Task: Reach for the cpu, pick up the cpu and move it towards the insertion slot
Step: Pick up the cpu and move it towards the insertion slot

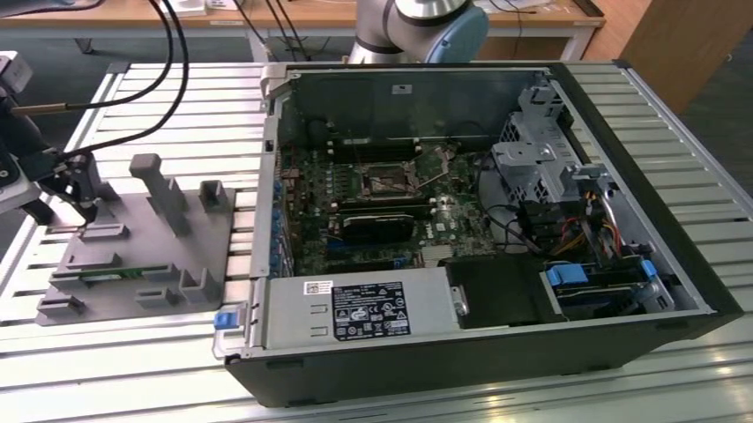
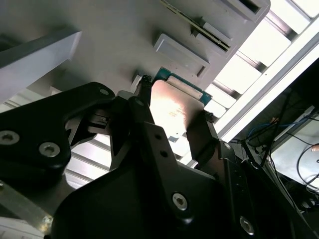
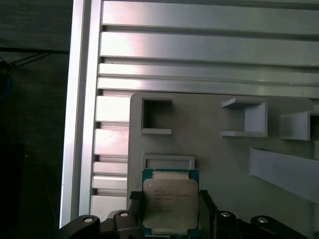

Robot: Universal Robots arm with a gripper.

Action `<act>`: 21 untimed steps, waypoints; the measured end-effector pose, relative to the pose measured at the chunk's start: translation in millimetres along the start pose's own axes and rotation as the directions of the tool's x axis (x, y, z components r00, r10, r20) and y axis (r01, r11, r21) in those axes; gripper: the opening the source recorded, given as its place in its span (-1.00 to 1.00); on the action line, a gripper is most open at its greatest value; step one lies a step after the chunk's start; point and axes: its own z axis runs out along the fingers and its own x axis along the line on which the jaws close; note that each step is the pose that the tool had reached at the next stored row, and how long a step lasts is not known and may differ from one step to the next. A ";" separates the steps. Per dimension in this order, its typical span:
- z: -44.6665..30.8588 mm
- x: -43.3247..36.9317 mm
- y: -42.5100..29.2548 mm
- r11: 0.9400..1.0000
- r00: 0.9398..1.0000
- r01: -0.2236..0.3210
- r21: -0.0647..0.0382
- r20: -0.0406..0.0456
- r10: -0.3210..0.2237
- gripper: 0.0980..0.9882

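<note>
Print on the cpu (image 3: 170,201) and power-supply label (image 1: 370,310) — unreadable.

Exterior view: high, oblique, distant, over computer case (image 1: 471,220) and fixture plate (image 1: 130,256).
First wrist view: close, straight down.
Second wrist view: close, low slant.
Shared: cpu (image 3: 170,201), fixture plate.

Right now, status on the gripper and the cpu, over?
Gripper shut on the cpu, over the grey fixture tray. Lift not clear. Tray's upright posts stand between it and the open computer case.
</note>
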 end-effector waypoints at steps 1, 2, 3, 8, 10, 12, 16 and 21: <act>-1.2 0.0 0.1 1.000 1.000 0.000 0.000 0.000 0.000 -0.02; -2.2 0.0 0.1 1.000 1.000 0.000 0.000 0.000 0.000 -0.02; -3.1 0.0 0.2 1.000 1.000 0.000 0.000 0.000 0.000 -0.02; -7.8 0.0 0.6 1.000 1.000 0.000 0.000 0.000 0.000 -0.02; -10.6 0.0 0.8 1.000 1.000 0.000 0.000 0.000 0.000 -0.02; -13.7 0.0 1.0 1.000 1.000 0.000 0.000 0.000 0.000 -0.02; -20.6 0.0 1.4 1.000 1.000 0.000 0.000 0.000 0.000 -0.02; -30.2 0.0 2.0 1.000 1.000 0.000 0.000 0.000 0.000 -0.02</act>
